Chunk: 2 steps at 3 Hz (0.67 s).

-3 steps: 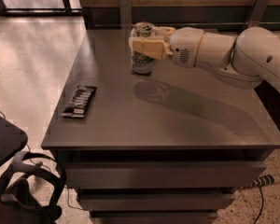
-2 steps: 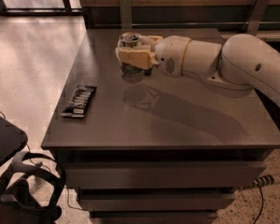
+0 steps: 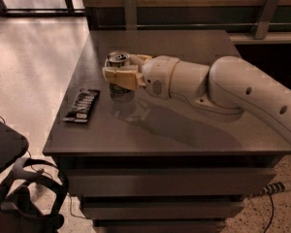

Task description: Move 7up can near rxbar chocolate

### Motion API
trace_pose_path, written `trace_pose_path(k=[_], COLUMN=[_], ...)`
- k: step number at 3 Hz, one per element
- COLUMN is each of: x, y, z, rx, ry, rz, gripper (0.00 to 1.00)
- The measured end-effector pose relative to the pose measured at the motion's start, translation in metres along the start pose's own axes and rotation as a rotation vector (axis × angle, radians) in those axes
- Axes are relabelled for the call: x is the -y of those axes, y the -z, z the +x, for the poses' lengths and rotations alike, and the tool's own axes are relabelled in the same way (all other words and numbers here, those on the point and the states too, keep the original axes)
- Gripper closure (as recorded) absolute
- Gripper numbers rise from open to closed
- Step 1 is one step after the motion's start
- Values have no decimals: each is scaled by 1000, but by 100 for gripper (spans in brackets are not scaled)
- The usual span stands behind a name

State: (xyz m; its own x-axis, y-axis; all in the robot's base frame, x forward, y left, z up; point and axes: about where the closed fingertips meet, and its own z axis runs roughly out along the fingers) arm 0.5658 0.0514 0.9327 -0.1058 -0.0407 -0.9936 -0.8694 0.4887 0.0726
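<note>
The 7up can (image 3: 120, 91), a small upright can with a silver top, is held between the cream fingers of my gripper (image 3: 121, 72) over the left part of the dark table (image 3: 184, 135). The gripper is shut on the can's upper body; the can's base is at or just above the tabletop. The rxbar chocolate (image 3: 82, 105), a flat black wrapper with white lettering, lies near the table's left edge, a short way left and in front of the can. My white arm (image 3: 223, 89) reaches in from the right.
The table's left edge drops to a pale floor. A black object with a strap (image 3: 24, 198) lies on the floor at the lower left. A wall rail with two metal posts (image 3: 130, 11) runs behind the table. A cable (image 3: 276, 188) trails at the lower right.
My gripper has carried the can left and toward the front of the table, closer to the black wrapper. The wrapper has not moved.
</note>
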Motion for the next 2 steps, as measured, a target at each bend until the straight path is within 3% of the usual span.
trace_pose_path(k=[2], x=[-21], y=[-15], z=[25], rx=[-46], ry=[63], rz=[-5], gripper=[100])
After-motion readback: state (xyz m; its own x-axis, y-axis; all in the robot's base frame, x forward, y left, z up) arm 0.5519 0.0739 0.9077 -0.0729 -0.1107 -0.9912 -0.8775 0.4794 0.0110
